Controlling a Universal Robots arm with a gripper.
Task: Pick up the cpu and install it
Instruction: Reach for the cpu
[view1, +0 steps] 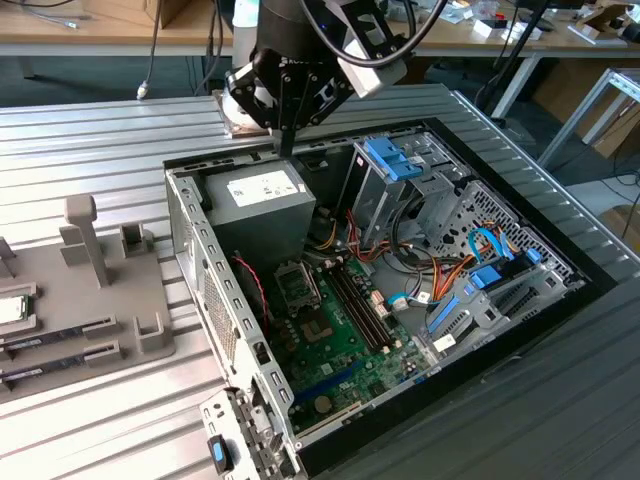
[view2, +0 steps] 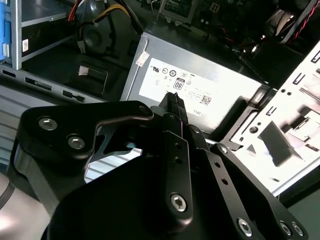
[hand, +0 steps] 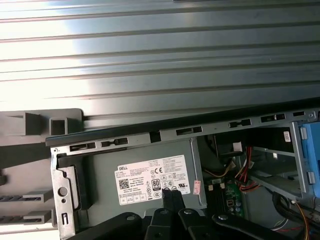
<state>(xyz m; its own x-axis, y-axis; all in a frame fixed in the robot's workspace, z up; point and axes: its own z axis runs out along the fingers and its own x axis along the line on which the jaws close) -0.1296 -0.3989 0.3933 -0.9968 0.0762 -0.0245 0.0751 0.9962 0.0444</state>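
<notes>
**Q:** Where is the tool, and how do its fingers stand?

**A:** The exterior view places the tool (view1: 284, 148) over the power supply (view1: 262, 190) in the open computer case (view1: 190, 250). The second wrist view shows the fingers (view2: 170, 107) pressed together with nothing between them, just above the supply's label.

**Q:** Where is the cpu?

**A:** In the exterior view, the cpu (view1: 12, 308) lies on the grey holder (view1: 100, 300) on the ribbed surface (view1: 100, 140). It is at the exterior view's left, well apart from the tool and cut by the frame edge. Memory sticks (view1: 60, 333) lie beside it.

**Q:** And the socket?

**A:** The socket (view1: 297, 287) sits on the motherboard (view1: 340, 330). It is empty.
</notes>
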